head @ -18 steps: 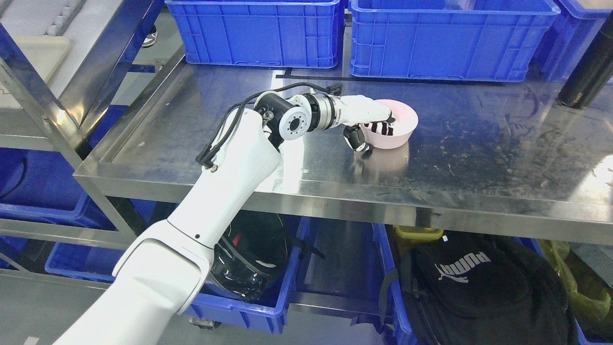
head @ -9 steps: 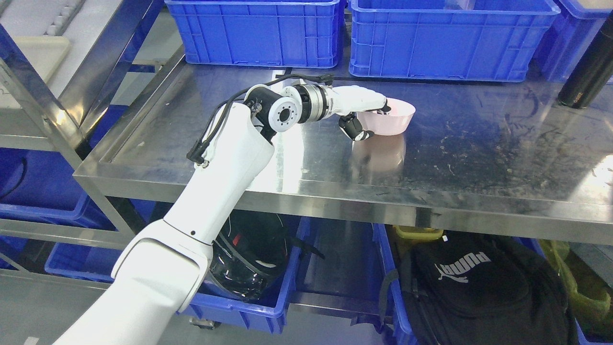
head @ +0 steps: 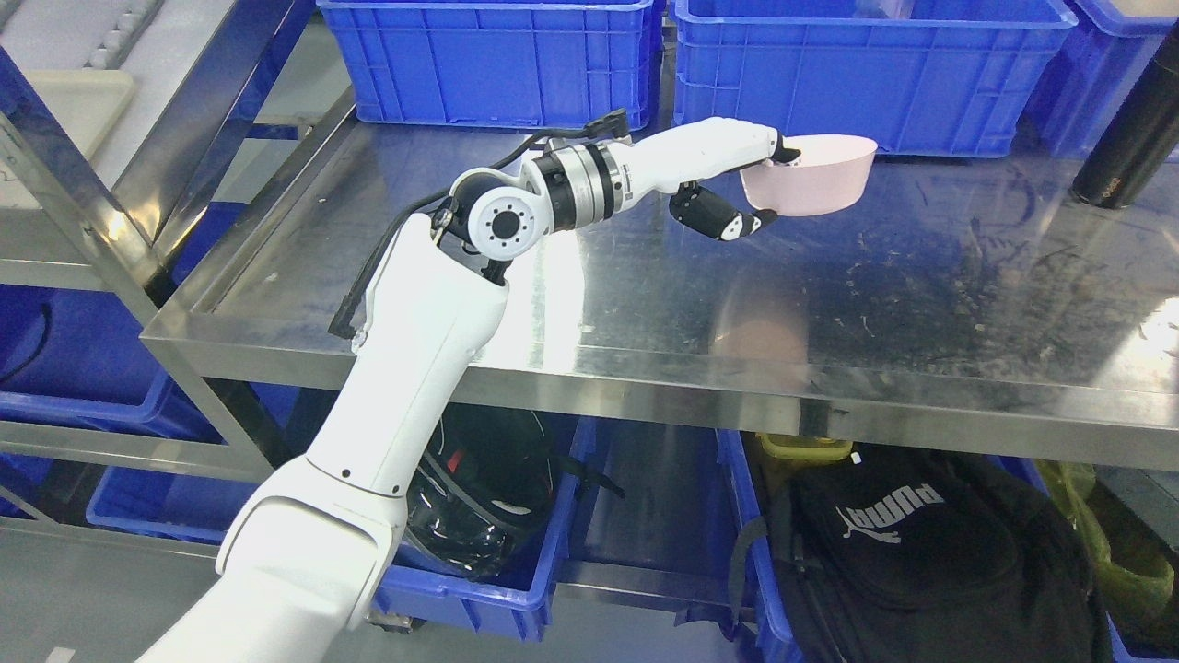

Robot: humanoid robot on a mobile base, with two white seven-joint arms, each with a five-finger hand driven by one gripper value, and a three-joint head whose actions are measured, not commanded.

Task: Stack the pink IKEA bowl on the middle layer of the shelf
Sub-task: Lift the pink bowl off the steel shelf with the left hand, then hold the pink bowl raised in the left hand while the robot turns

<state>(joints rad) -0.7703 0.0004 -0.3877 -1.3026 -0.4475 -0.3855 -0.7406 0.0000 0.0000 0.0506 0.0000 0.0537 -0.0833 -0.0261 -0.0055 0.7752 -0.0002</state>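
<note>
Currently left hand (head: 737,180) grips the pink bowl (head: 811,175) at its left rim: fingers over the rim into the bowl, thumb (head: 723,217) under and outside the wall. Bowl is off the surface, held in the air above the steel shelf (head: 645,304), tilted slightly, opening facing up and a bit left. Faint pinkish reflection shows on the shelf metal below and left of it. Bowl sits at the far end of the hand, right of the wrist, arm reaching in from lower left across the shelf's front edge.

Behind the bowl: two blue crates (head: 497,64) (head: 866,74) along the back of the shelf; bowl is just in front of the right crate's lower wall, whether touching I cannot tell. Black cylinder (head: 1128,129) leans at the right edge, well apart from the bowl. Shelf surface right of the bowl is scratched and smudged.

Below the shelf: black helmet (head: 479,497) in a blue bin (head: 516,589), black backpack (head: 921,562) to the right, yellow-green item (head: 1105,525) at far right. Second steel rack (head: 83,184) stands at left. Right arm not visible.
</note>
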